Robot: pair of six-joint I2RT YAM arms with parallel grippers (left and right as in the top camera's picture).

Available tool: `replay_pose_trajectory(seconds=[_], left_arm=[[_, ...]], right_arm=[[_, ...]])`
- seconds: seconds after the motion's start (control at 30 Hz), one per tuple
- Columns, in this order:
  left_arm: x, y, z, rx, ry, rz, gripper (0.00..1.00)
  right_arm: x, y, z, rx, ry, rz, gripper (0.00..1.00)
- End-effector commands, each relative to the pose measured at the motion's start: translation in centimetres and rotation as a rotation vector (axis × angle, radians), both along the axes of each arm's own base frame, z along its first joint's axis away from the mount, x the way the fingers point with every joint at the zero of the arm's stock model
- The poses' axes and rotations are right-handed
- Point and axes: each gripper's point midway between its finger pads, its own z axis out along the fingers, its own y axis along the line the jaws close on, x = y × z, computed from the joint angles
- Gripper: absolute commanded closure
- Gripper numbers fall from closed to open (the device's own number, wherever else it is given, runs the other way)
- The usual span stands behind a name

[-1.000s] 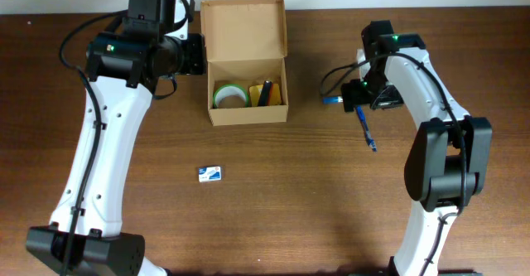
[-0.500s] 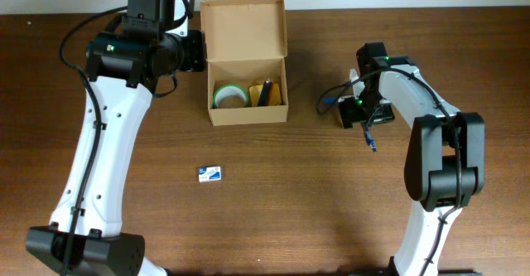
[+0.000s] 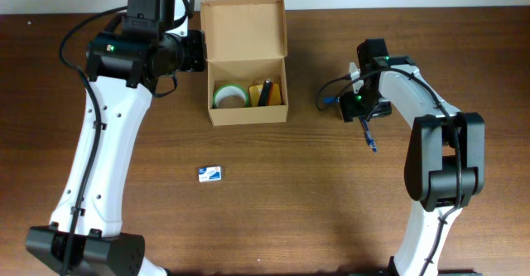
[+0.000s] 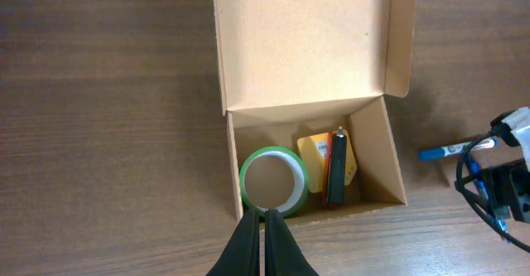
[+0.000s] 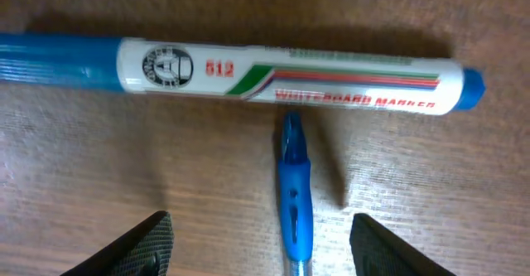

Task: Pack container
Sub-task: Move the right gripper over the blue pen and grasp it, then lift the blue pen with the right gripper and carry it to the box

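Note:
The tan cardboard container [image 3: 246,67] stands open at the back of the table, flap lid up; it also shows in the left wrist view [image 4: 306,77]. Inside lie a green tape roll [image 3: 229,95], a yellow cube [image 3: 258,90] and a dark marker [image 4: 337,167]. My left gripper [image 4: 262,226] is shut and empty, held high by the box's left side. My right gripper [image 5: 263,247] is open, low over the table, its fingers on either side of a blue pen [image 5: 295,195] [image 3: 368,133]. A blue whiteboard marker [image 5: 248,70] lies crosswise just beyond the pen's tip.
A small white and blue card [image 3: 209,173] lies on the brown wooden table [image 3: 273,201] in front of the box. The left arm's cable-carrying wrist hangs beside the box's left wall.
My right gripper has come down and shifted slightly left over the blue pen and the whiteboard marker. The left arm and the box have not moved.

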Motion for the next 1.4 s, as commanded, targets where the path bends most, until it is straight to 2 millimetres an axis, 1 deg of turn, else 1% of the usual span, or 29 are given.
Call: replay_pose_trajectory(seconds=[0.0,0.07,0.2,0.3,0.57,0.67,0.83,0.93,1.03,1.13,1.2,1.27,1.37], left_arm=[[0.0,0.1,0.7,-0.006,-0.019,0.01,0.97],[0.0,0.1,0.7,-0.006,-0.019,0.01,0.97],[0.0,0.1,0.7,-0.006,-0.019,0.01,0.98],[0.0,0.1,0.7,-0.006,-0.019,0.01,0.97],[0.0,0.1,0.7,-0.006,-0.019,0.01,0.97],[0.0,0.1,0.7,-0.006,-0.019,0.01,0.97],[0.0,0.1,0.7,-0.006,-0.019,0.01,0.97],[0.0,0.1,0.7,-0.007,-0.018,0.01,0.97],[0.0,0.1,0.7,-0.006,-0.019,0.01,0.98],[0.0,0.1,0.7,-0.006,-0.019,0.01,0.97],[0.1,0.2,0.8,-0.002,-0.024,0.015,0.98],[0.3,0.7,0.9,0.021,-0.036,0.036,0.98],[0.6,1.8,1.0,0.064,-0.049,0.076,0.98]], right_arm=[[0.2,0.1,-0.4,0.004,-0.005,0.004,0.29],[0.4,0.1,-0.4,0.005,-0.015,0.004,0.29],[-0.3,0.0,-0.5,0.003,0.014,0.005,0.29],[-0.5,0.0,-0.9,0.002,0.015,0.008,0.3],[-0.3,0.0,-1.4,0.003,-0.001,0.008,0.38],[-0.6,0.0,-1.8,0.003,0.004,0.008,0.47],[-0.8,0.0,-2.0,0.003,0.008,0.007,0.7],[-0.8,0.0,-2.0,0.003,0.008,0.007,0.81],[-0.8,0.0,-2.0,0.004,0.009,0.004,0.95],[-1.2,0.1,-2.0,0.004,0.026,0.005,0.96],[-1.5,0.2,-1.5,0.013,0.048,0.006,0.96],[-1.6,0.5,-0.7,0.028,0.061,0.007,0.96],[-1.0,1.3,1.6,0.073,0.069,0.01,0.96]])
